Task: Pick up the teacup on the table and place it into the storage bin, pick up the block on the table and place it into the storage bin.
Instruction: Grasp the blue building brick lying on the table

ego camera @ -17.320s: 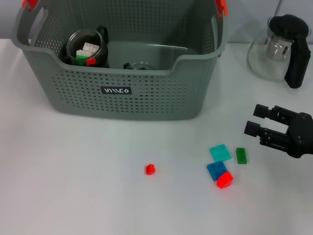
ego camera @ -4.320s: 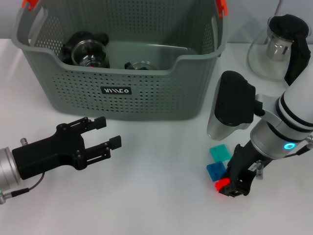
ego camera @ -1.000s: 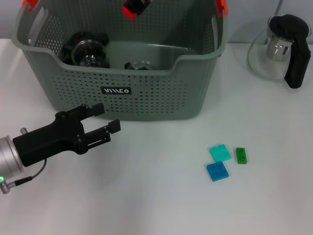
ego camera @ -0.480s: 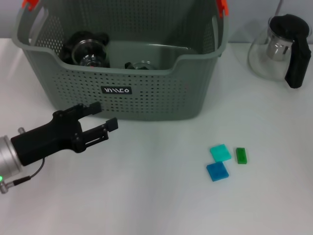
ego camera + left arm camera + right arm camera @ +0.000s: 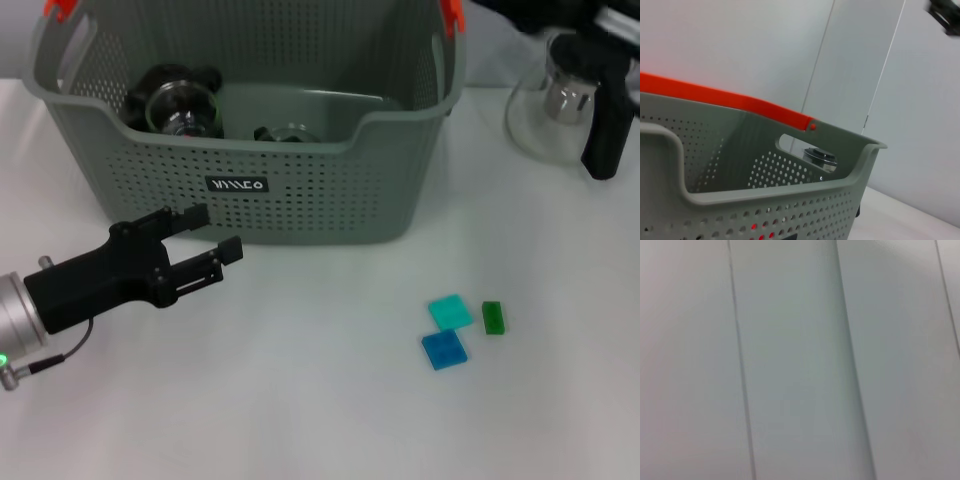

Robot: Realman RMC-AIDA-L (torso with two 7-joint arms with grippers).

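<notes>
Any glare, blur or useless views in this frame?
Head view: even light, sharp except for the blurred right arm at the top right, soft shadows under the storage bin and left gripper; highlights on the glass teapot. Left wrist view: the bin rim looms close. Right wrist view: only blank wall panels.

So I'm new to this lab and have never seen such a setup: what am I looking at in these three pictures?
It is a two-armed robot seen through three cameras. The head view looks down on a white table. The black left gripper hovers before the storage bin, jaws open and empty. The bin holds glass teacups. Right of it stands a glass teapot. Nearer lie three flat blocks: a teal block, a blue block and a green block. The right arm shows only as a dark part at the top edge. The left wrist view looks at the bin's rim and orange handle clip. The right wrist view shows only a plain wall.
</notes>
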